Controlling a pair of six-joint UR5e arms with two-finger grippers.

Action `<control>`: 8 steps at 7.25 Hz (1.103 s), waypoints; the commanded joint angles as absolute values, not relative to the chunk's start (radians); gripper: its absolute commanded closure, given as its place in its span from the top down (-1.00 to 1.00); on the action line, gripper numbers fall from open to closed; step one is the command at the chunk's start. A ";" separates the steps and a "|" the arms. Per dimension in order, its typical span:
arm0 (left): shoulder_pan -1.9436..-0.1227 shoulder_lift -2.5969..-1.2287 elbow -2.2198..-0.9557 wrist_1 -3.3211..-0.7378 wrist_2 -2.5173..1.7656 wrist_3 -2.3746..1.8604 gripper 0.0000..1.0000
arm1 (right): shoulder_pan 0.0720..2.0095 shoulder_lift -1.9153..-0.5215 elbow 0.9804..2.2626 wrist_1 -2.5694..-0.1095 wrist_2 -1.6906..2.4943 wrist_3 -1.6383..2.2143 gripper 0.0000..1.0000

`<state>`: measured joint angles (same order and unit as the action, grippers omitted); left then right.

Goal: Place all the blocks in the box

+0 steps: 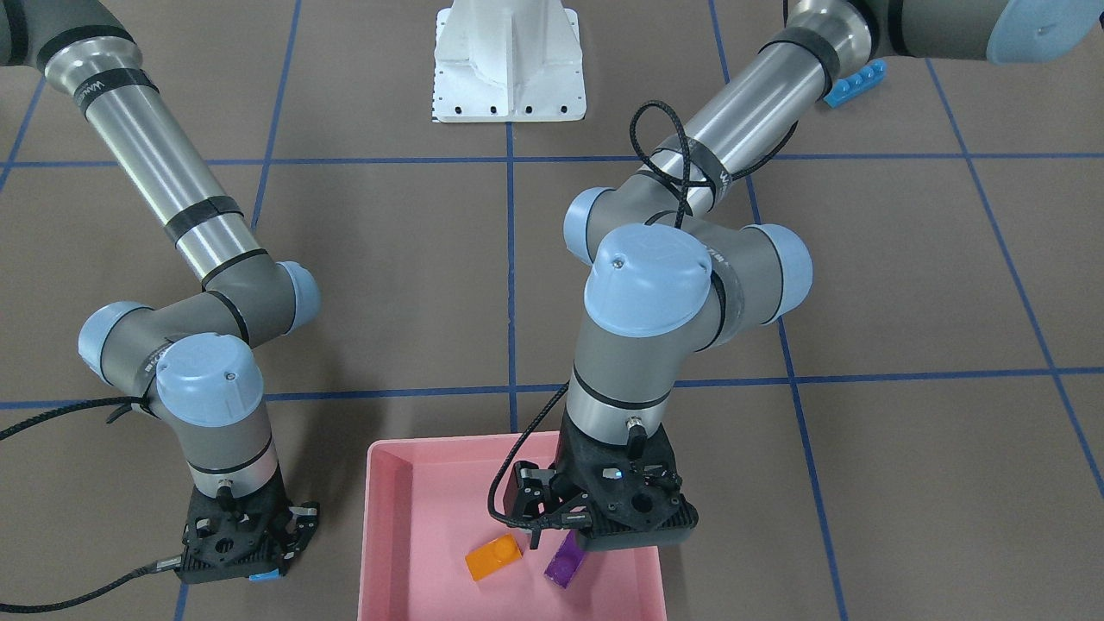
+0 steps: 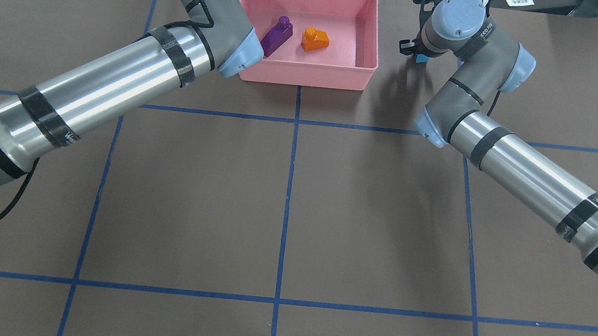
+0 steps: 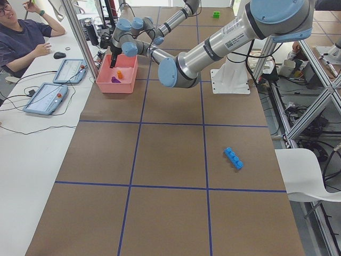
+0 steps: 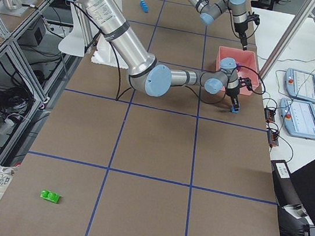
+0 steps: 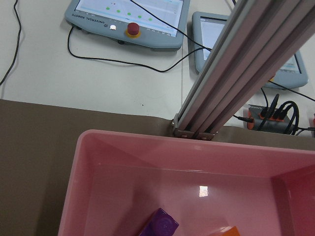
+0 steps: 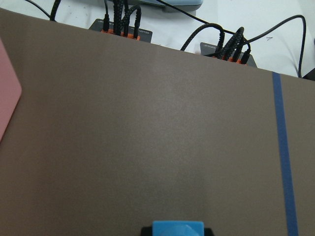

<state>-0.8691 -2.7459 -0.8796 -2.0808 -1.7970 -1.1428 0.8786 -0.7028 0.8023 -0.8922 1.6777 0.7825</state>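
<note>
Our right gripper has its jaws closed on the small blue block, low over the table just outside the box; the box lies toward the robot's left of those jaws, its wall just beside them, so we judge the next move a short lift and carry over that wall; the left gripper hangs over the box above the purple block, beside the orange block; how its jaws stand we cannot tell; the long blue block and green block lie well apart from the box.
</note>
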 commanded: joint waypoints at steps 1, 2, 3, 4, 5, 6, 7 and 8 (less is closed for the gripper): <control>-0.885 -2.746 -0.946 -2.008 -1.854 -1.143 1.00 | 0.919 -0.703 0.891 -0.931 1.754 0.781 -1.00; -0.928 -2.717 -0.995 -1.997 -1.959 -1.143 1.00 | 0.964 -0.696 0.998 -1.053 1.843 0.779 -1.00; -0.965 -2.659 -1.087 -1.908 -2.062 -1.137 1.00 | 0.985 -0.671 1.078 -1.153 1.889 0.784 -1.00; -1.027 -2.576 -1.238 -1.769 -2.094 -1.103 1.00 | 0.986 -0.600 1.086 -1.208 1.910 0.791 -1.00; -1.040 -2.462 -1.449 -1.574 -2.111 -0.936 1.00 | 0.980 -0.542 1.082 -1.242 1.910 0.898 -1.00; -1.042 -2.318 -1.662 -1.430 -2.102 -0.781 1.00 | 0.951 -0.500 1.051 -1.236 1.895 0.982 -1.00; -1.040 -2.101 -1.872 -1.408 -2.102 -0.691 1.00 | 0.912 -0.455 1.005 -1.233 1.820 0.994 -1.00; -1.040 -1.934 -2.022 -1.411 -2.102 -0.668 1.00 | 0.863 -0.416 0.933 -1.209 1.722 1.005 -1.00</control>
<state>-1.0389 -2.1578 -1.7996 -1.4446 -2.1010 -0.7427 0.9173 -0.4700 1.0074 -1.2266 1.8238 0.9771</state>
